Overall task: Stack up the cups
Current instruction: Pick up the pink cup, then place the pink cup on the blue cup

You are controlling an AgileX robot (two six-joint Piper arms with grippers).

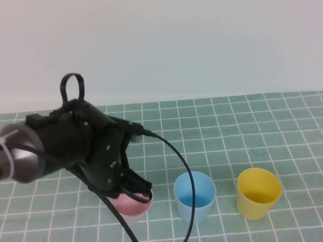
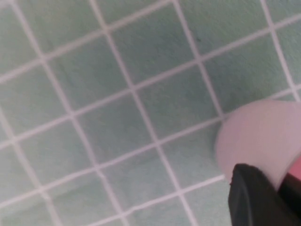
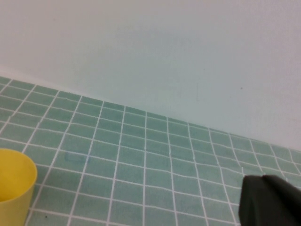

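Note:
Three cups stand in a row on the green checked mat [image 1: 227,131]: pale pink cup [image 1: 132,205], light blue cup [image 1: 195,197], yellow cup [image 1: 258,193]. My left gripper [image 1: 135,192] reaches down onto the pink cup at the row's left end and is shut on its rim. In the left wrist view one black finger [image 2: 251,197] lies outside the pink cup's wall [image 2: 261,136] and the other inside. My right gripper [image 3: 263,181] is out of the high view; it hangs shut and empty above the mat, with the yellow cup [image 3: 13,188] off to one side.
The left arm's black cable [image 1: 179,161] loops across the front of the blue cup's middle. A pale wall [image 1: 202,45] closes off the mat's far edge. Open mat lies behind the cups.

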